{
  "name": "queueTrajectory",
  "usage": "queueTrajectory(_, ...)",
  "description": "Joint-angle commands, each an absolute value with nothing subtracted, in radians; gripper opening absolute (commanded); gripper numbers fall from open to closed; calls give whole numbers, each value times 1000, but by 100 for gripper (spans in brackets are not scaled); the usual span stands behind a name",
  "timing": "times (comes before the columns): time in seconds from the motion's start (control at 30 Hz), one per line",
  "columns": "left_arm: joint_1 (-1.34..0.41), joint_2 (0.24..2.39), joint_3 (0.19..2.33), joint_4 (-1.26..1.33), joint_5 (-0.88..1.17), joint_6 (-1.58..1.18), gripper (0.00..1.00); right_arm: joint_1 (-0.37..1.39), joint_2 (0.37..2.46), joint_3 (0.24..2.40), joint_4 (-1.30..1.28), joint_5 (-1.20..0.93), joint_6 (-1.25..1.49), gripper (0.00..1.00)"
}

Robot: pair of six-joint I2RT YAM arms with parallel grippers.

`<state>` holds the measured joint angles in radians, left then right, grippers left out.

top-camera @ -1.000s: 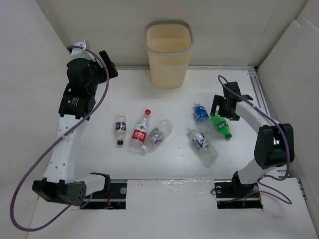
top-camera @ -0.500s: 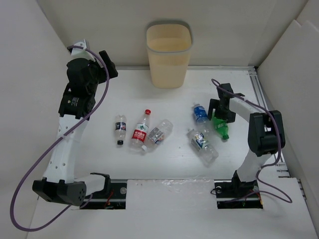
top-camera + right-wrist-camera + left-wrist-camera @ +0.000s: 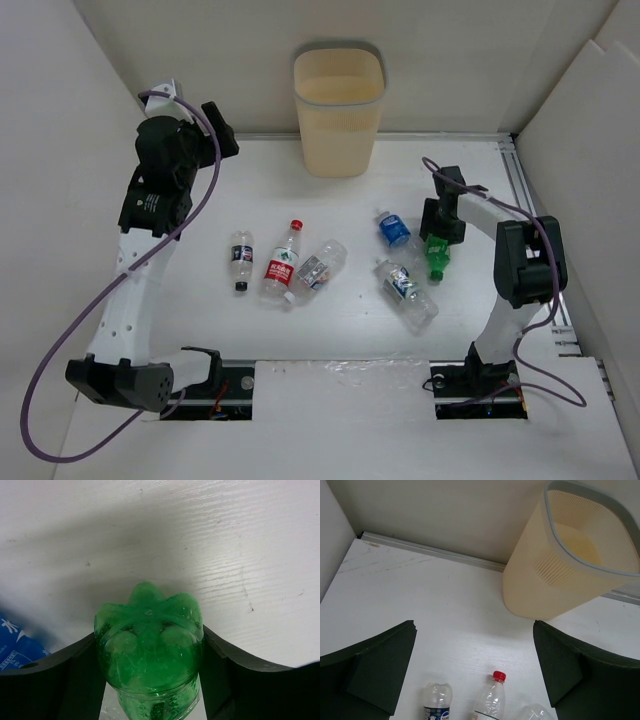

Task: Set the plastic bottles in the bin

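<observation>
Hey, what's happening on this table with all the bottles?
The right end effector is closed around the green bottle, which lies on the table. The left end effector hangs open and empty, facing the bin. Five other bottles lie on the table; none is in the bin yet.

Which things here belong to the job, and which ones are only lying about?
For the job: bin, green bottle, blue-label bottle, red-cap bottle, black-cap bottle, grey-label bottle, nearest bottle.

Just lying about: nothing; table and purple cables are fixtures.
</observation>
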<state>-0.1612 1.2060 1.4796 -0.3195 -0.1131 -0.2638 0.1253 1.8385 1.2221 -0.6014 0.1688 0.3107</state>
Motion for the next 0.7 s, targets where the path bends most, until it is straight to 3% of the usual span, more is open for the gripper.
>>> queueTrajectory(0.0,-156,1216,1502,-291,-78,-255,100,118,1792,1235,-584,212,325,8)
queueTrajectory(0.03,-156,1216,1502,-291,-69,-255,100,118,1792,1235,-595,221,334,8)
queueTrajectory(0.07,-156,1226,1502,-291,-57,-255,100,107,1777,1235,-595,244,334,1)
queueTrajectory(0.23,-199,1235,1511,-281,35,-255,100,98,1643,1299,-699,366,386,0)
queueTrajectory(0.4,-265,1269,1522,-243,274,-275,100,87,1490,1417,-790,449,433,0)
queueTrajectory(0.5,-337,1269,1496,-141,462,-285,100,139,1384,1474,-740,284,408,0)
queueTrajectory(0.67,-478,1278,1476,0,609,-285,100,221,1261,1474,-461,-292,442,0)
